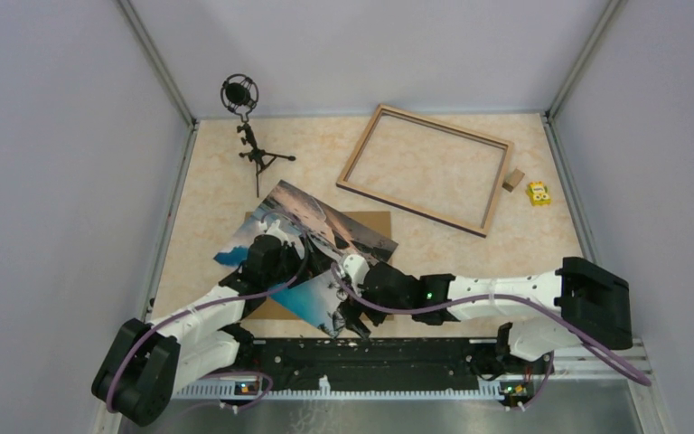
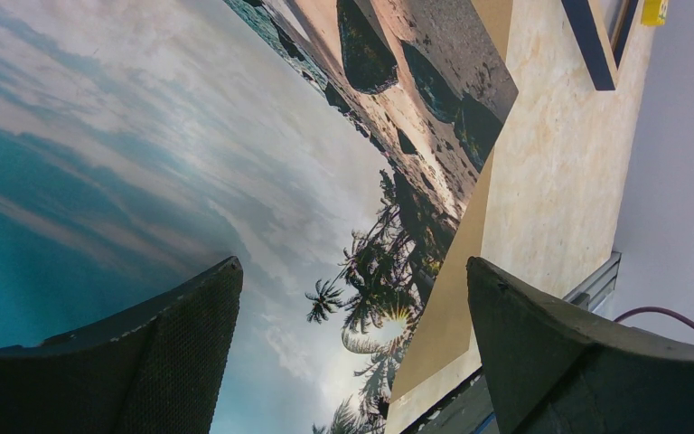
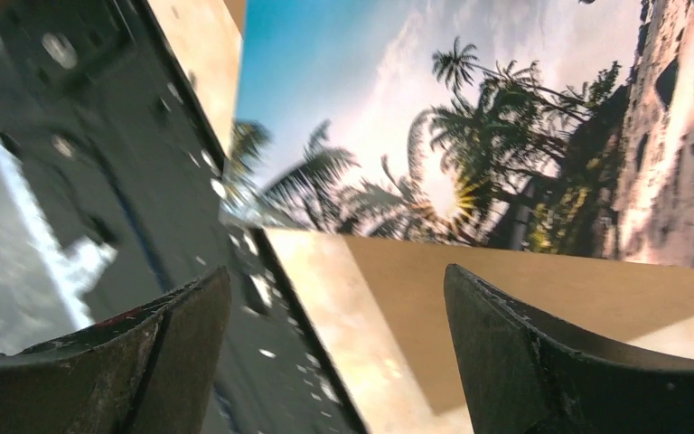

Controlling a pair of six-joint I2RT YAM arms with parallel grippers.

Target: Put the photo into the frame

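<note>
Marbled beige laminate covers the worktop (image 1: pixel 208 194), and the largest thing on it, the frame (image 1: pixel 413 208), lies flat at the upper right of the top view, light wood up and its opening bare, probably set apart so the print can be carried across to it. The photo (image 1: pixel 298 217) sits skewed at lower centre, only a small gap from the frame, resting on a brown backing board (image 1: pixel 372 221) with one corner reaching toward the arms' bases. That overhang likely gives a finger an edge to get under. The left hand (image 1: pixel 265 259) hovers over the print's sky with its fingers spread wide and nothing between them. The right hand (image 1: pixel 354 323), also spread and gripping nothing, faces the print's near edge where palms meet board. At upper left stands a microphone on a small tripod (image 1: pixel 251 136). A little wooden block (image 1: pixel 513 180) and a yellow item (image 1: pixel 537 193) lie beside the frame's right end. The arms hide the photo's middle and near corner, so whether it lies flat or bows upward is unclear. The print hides most of the board, and the yellow item is too small to identify.
</note>
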